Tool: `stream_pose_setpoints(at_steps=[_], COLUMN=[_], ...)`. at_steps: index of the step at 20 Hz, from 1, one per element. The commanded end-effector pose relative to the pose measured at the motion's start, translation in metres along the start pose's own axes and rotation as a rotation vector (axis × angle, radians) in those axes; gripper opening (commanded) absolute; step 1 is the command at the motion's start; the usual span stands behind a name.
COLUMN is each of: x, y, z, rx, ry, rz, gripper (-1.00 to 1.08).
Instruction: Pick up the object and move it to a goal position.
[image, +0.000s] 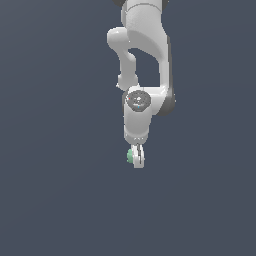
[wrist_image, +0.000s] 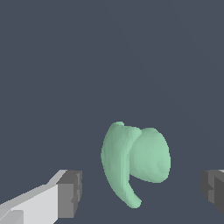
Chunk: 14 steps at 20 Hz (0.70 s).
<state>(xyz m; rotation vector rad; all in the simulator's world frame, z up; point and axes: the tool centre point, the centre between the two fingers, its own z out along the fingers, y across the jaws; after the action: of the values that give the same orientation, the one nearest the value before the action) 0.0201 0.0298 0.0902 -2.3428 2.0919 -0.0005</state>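
Observation:
The object (wrist_image: 140, 157) is a small, matte, pale mint-green rounded lump with a curved ridge along one side. In the wrist view it lies between my two grey finger pads (wrist_image: 70, 192), with a gap on each side, so my gripper (wrist_image: 140, 190) is open around it and not touching it. In the exterior view the white arm reaches straight down. There the gripper (image: 137, 161) sits low over the dark surface, and the object (image: 130, 156) peeks out on the side of the fingers toward the exterior view's left, partly hidden by them.
A plain dark grey-blue floor (image: 60, 200) fills both views. Nothing else is visible apart from the white arm (image: 145, 60) above.

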Motion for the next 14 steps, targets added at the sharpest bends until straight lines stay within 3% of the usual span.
stream_pose_setpoints(at_steps=[1, 13, 14], x=[0.0, 0.0, 0.0], y=[0.0, 0.0, 0.0], z=[0.007, 0.048, 0.048], rx=[-0.001, -0.001, -0.001], ry=[0.0, 0.0, 0.0], rz=[0.001, 0.005, 0.005], gripper=[1.0, 1.0, -1.0])
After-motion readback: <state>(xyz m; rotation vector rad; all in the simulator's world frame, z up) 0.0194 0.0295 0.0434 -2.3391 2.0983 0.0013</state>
